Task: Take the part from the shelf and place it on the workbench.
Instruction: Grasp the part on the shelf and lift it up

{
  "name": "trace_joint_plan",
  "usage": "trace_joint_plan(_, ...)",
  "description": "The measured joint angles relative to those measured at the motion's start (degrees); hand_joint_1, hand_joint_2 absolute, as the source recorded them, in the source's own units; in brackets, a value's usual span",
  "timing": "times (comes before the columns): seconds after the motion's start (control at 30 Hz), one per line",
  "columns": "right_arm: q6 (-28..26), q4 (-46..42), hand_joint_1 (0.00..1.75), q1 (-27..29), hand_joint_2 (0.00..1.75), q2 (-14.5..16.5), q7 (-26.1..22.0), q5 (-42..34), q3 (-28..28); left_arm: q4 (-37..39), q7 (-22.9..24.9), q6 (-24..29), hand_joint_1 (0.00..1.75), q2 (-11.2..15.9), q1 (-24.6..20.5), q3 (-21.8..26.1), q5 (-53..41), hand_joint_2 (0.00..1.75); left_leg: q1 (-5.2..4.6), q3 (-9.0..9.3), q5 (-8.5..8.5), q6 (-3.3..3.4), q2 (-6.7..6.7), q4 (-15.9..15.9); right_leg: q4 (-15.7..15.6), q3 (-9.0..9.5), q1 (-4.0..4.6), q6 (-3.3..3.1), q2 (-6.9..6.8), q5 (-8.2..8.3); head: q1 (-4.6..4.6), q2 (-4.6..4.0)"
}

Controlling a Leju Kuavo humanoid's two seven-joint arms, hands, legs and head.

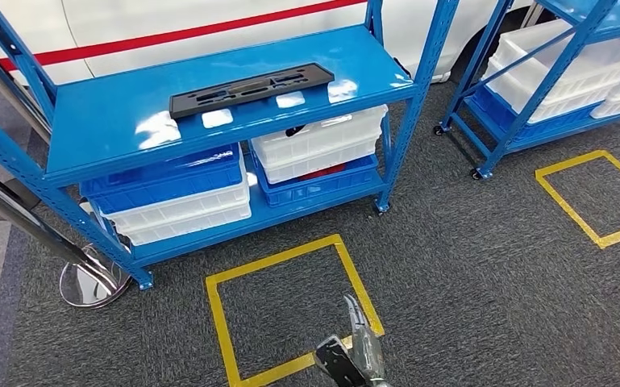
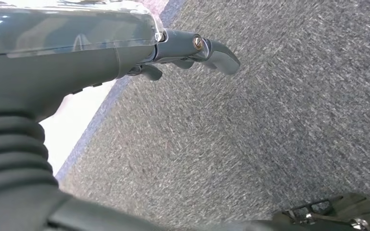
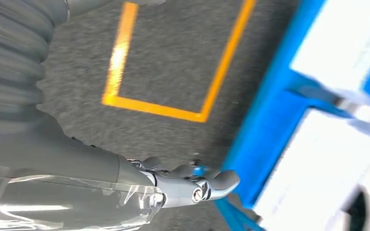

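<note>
The part, a long flat black plastic piece with cut-outs (image 1: 250, 89), lies on the top board of the blue shelf (image 1: 129, 121), straight ahead of me. My right hand (image 1: 356, 347) comes up low in the head view, over the carpet near the yellow floor square, well short of the shelf. In the right wrist view that hand (image 3: 187, 185) holds nothing, its fingers loosely stretched toward the shelf's blue foot. My left hand (image 2: 192, 50) hangs over grey carpet, fingers apart and holding nothing.
Blue and white bins (image 1: 177, 193) fill the lower shelf board. A second blue rack with white bins (image 1: 564, 72) stands at the right. Yellow tape squares (image 1: 290, 314) (image 1: 597, 193) mark the carpet. A chrome post base (image 1: 89, 282) stands at the left by the shelf leg.
</note>
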Motion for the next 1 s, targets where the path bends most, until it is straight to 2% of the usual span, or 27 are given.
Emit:
trace_joint_plan(0.17, -1.7, -2.2, 0.0, 0.3, 1.75, 0.0, 0.5, 3.3, 0.0, 0.1, 0.3, -0.4, 0.0, 0.0, 0.0, -0.5, -0.2, 0.0, -0.01, -0.04, 0.02, 0.01, -0.05, 0.0, 0.0, 0.01, -0.02, 0.06, -0.03, 0.07, 0.0, 0.0)
trace_joint_plan(0.23, -2.9, -2.2, 0.0, -0.2, 1.75, 0.2, 2.8, 11.0, -0.8, 0.1, 0.7, -0.8, 0.0, 0.0, 0.0, -1.1, -0.7, 0.0, -0.01, -0.04, 0.04, 0.02, -0.04, 0.0, 0.0, 0.01, -0.03, 0.06, -0.02, 0.1, 0.0, 0.0)
trace_joint_plan(0.33, -3.5, -1.8, 0.0, -1.8, 1.75, 0.4, 7.5, 27.8, -2.9, 0.1, 1.3, -1.6, 0.0, 0.0, -0.2, -2.2, -1.8, 0.0, -0.01, -0.02, 0.08, 0.03, -0.03, 0.1, 0.0, 0.0, -0.03, 0.06, -0.02, 0.15, 0.0, 0.0)
trace_joint_plan(0.53, -3.4, -0.7, 0.0, -7.6, 1.75, 0.3, 16.6, 48.3, -5.1, 0.1, 1.5, -3.0, 0.0, 0.4, -0.5, -4.6, -3.7, 0.0, -0.01, -0.06, 0.2, 0.08, -0.01, 0.1, 0.0, -0.1, -0.02, 0.09, 0.02, 0.3, 0.0, 0.0)
trace_joint_plan(0.77, -0.7, -0.4, 0.0, -17.2, 1.75, -0.7, 21.0, 50.5, -5.1, 0.1, 0.9, -4.4, 0.0, 1.0, -1.1, -6.5, -4.2, 0.0, -0.02, -0.2, 0.36, 0.14, -0.01, 0.2, 0.0, -0.21, -0.02, 0.09, 0.02, 0.46, 0.01, 0.0)
trace_joint_plan(1.0, 0.5, -0.1, 0.0, -22.4, 1.75, -1.1, 22.4, 49.8, -4.7, 0.1, -0.9, -8.2, 0.0, 1.4, -1.1, -6.2, -0.3, 0.0, -0.01, -0.37, 0.4, 0.12, -0.03, 0.2, 0.0, -0.35, -0.02, 0.11, 0.01, 0.49, 0.0, 0.0)
